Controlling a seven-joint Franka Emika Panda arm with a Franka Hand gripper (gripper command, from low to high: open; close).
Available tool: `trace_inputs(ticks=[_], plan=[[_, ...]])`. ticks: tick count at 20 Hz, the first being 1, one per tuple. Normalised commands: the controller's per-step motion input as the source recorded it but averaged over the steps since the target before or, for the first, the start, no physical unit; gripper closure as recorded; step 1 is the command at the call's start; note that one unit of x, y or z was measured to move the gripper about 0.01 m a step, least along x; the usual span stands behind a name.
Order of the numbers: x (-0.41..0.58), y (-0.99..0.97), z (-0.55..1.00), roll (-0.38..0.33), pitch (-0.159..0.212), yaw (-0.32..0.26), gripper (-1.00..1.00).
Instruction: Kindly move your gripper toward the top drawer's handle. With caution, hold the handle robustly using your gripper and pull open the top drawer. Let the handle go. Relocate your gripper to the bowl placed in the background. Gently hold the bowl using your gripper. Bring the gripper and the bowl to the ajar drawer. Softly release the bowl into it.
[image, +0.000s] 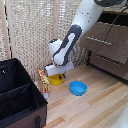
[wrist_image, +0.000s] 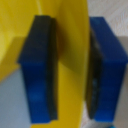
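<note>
A: Looking for the gripper (image: 56, 74) first. Where to find it?

B: Down at the far left of the wooden floor (image: 100, 102), at the end of the white and grey arm (image: 75, 35) slanting in from the upper right. Right on top of the yellow bowl (image: 56, 80).

A: Spread or pressed together?

B: Half open, closing on the bowl's wall. Seen in the wrist view as two blue fingers (wrist_image: 37, 70), one on each side of the yellow wall (wrist_image: 72, 30), dark inner pads facing it. Nothing else between them.

A: Bowl on the floor or lifted?

B: On the floor, close in front of the pale reed screen (image: 30, 30).

A: And around the bowl?

B: Just left of it, an orange and yellow packet (image: 44, 82), standing tilted. Nearer and to the right, a blue bowl (image: 77, 88), upright, apart from the yellow one. At the near left, a black case (image: 20, 95) with its top open.

A: Anything about the dresser (image: 112, 17)?

B: At the far right, well apart from the gripper. Top drawer (image: 117, 45) brown, with a thin silver handle (image: 101, 41) across its front. Below it, a second brown drawer (image: 111, 61). Hard to say from this angle how far out the top one stands.
</note>
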Motion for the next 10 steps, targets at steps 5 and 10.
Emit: trace_inputs(ticks=[5,10], plan=[[0.134,0.24,0.62,-0.005,0.035,-0.038,1.0],[0.206,0.17,0.97,-0.037,0.023,-0.107,1.0]])
